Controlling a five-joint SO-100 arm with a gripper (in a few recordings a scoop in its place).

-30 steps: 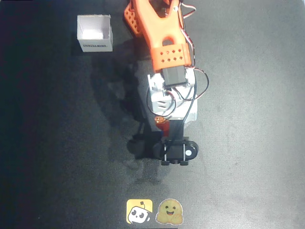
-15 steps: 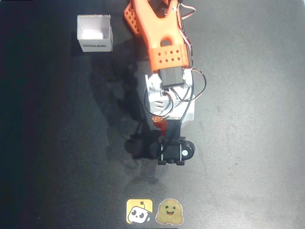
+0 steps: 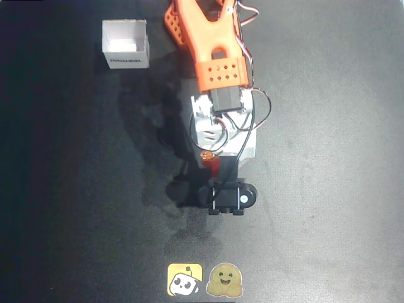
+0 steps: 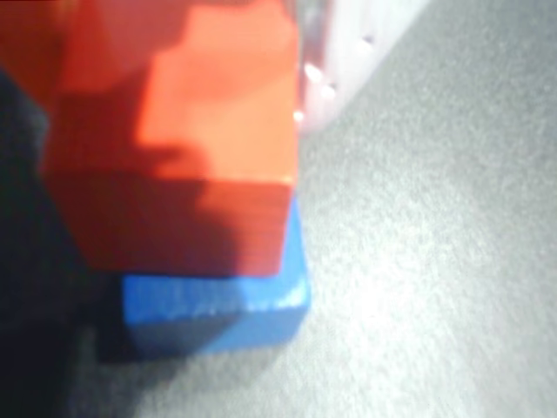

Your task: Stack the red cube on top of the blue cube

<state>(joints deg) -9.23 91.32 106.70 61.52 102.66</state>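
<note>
Worktop (image 3: 328, 151): dark, matte, carrying everything in the overhead view.
Arm (image 3: 211, 57): orange, reaching from the top edge down the picture's middle, its wrist hanging over the stack.
Box (image 3: 125, 43): white, open, at upper left, well apart from the arm's tip.
Stickers (image 3: 203, 280): two, at the bottom edge, below the arm's tip.
Pincer (image 3: 214, 165): points down at the worktop; its fingers are mostly hidden under the wrist. In the wrist view the red cube fills the space just below the camera, so it looks to be clamped on that cube, though the fingers' contact is not plainly seen.
Red cube (image 4: 174, 139): directly under the pincer; overhead, a sliver shows beneath the wrist (image 3: 214, 164). It sits on or just above the blue cube.
Blue cube (image 4: 218, 300): on the worktop beneath the red cube, its near edge and right corner poking out from under it.
Key relation: red lies over blue but offset, back and left in the wrist view; their edges run roughly parallel.
Axis: both are cubes, so neither has a long axis.
Judgement: the placing step looks nearly done; release calls for the red cube resting flat.
</note>
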